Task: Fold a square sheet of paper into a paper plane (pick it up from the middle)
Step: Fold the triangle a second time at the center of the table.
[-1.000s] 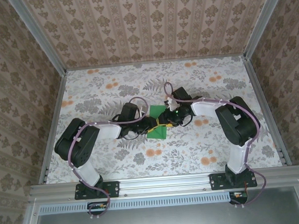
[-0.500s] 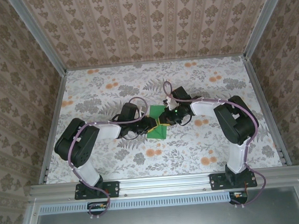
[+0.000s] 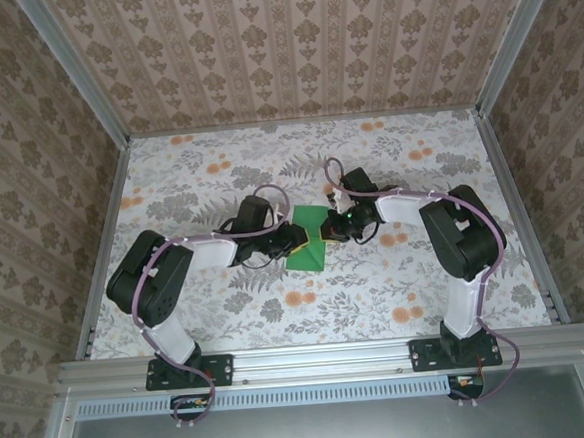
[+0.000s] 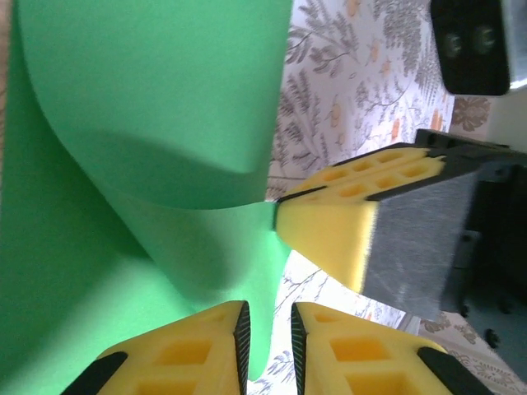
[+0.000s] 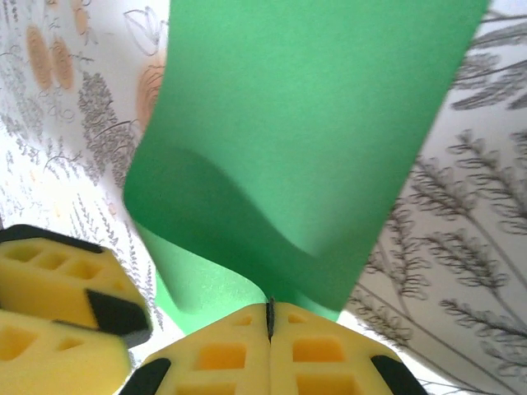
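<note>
Right pincer point(image 5: 270, 317) is seen fully closed, its two yellow fingers point(image 5: 218, 355) pressed flat together, with an edge of the square sheet of thin bright green paper point(image 5: 313, 123) nipped between their tips. Left pincer point(image 4: 268, 329) stands only slightly open. A narrow slot shows between its black-padded yellow fingers and the sheet's edge is seen in that slot, though whether the pads actually touch the paper cannot be told from the wrist view. The sheet is bowed into a soft curl beside the two pincers, one part raised and another lying beneath it, and its face is plain green. From above, it is found near the middle of the floral-patterned table surface point(image 3: 418, 160), well away from every edge. Both pincers are set close together over it.
</note>
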{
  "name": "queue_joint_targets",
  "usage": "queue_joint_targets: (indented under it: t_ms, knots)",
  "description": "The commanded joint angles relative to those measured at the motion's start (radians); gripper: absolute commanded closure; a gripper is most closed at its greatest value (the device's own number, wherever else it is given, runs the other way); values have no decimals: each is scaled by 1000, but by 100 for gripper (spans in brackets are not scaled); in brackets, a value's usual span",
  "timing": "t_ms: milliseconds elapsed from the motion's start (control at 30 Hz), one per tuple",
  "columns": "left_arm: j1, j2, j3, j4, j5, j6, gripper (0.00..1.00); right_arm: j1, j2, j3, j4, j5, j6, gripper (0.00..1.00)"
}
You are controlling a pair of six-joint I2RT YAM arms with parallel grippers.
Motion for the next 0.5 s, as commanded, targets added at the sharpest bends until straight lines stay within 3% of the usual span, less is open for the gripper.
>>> queue_joint_targets:
  t_ms: [0,467]
  knots:
    - [-14,19,47,-36,9,38,76,-5,27,26,-35,26,-34,96]
    - [-23,89,99,-44,22,41,77,-5,63,58,-48,-16,-54,96]
